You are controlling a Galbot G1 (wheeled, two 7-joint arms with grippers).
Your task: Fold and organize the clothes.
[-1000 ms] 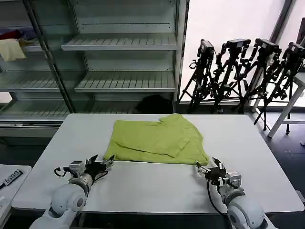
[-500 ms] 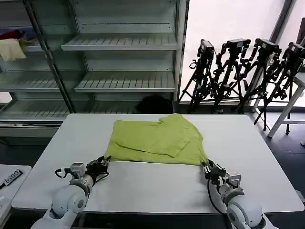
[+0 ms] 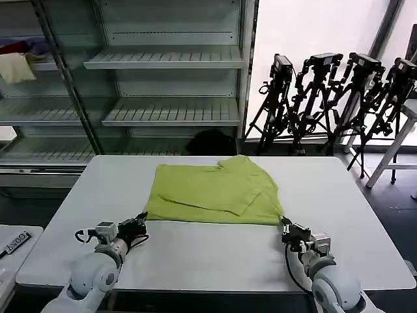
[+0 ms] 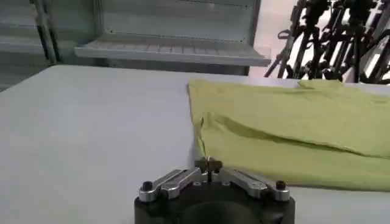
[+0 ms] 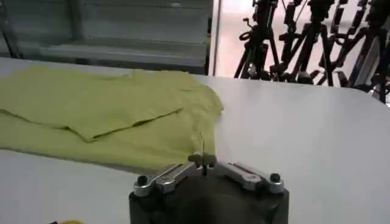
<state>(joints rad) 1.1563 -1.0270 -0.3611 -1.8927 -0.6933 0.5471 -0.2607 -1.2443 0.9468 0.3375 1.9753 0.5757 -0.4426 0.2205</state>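
The clothes are one lime yellow-green T-shirt lying partly folded on the far half of the white table, with a folded layer on top. My left gripper is at the shirt's near left corner, shut on the hem. In the left wrist view the shirt runs into the closed left gripper. My right gripper is at the near right corner, also shut on the hem. The right wrist view has the shirt with a thin fabric edge pinched in the right gripper.
Metal shelving stands behind the table, with a pale cream cloth and a red cloth on its left shelf. Black tripods crowd the back right. A dark bundle lies on the floor behind the table.
Both grippers stayed at the shirt's near corners and went from open to shut on the hem. The shirt's near edge shifted slightly.
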